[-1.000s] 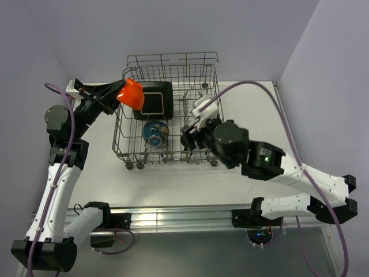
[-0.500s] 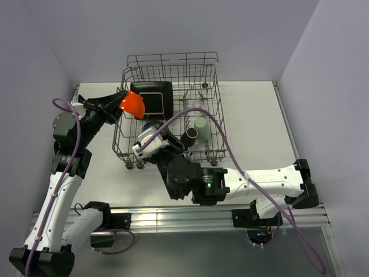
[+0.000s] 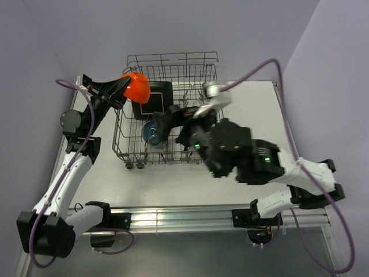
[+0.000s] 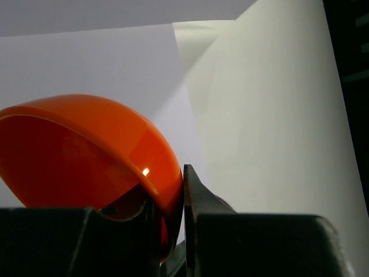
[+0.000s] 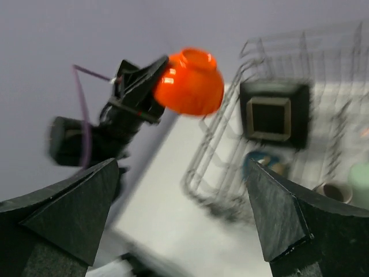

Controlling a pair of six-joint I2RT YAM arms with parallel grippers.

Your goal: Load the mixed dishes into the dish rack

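My left gripper (image 3: 121, 89) is shut on the rim of the small orange bowl (image 3: 136, 86) and holds it tilted in the air by the back left corner of the dish rack (image 3: 173, 57). The left wrist view shows one finger inside the bowl (image 4: 86, 150) and one outside. My right gripper (image 3: 167, 122) is open and empty, raised high over the rack. From the right wrist I see the orange bowl (image 5: 190, 83) in my left gripper, and the black square plate (image 5: 274, 112), the blue bowl (image 5: 262, 161), the brown mug (image 5: 331, 190) and the green cup (image 5: 360, 176) in the rack (image 5: 213, 150). The clear glass is hidden.
The rack stands at the back middle of the white table (image 3: 98, 167), close to the back wall. The right arm's body (image 3: 242, 153) covers the rack's right half in the top view. Purple cables loop over both arms.
My left gripper has kept the orange bowl at about the same height. My right arm has risen higher above the rack.
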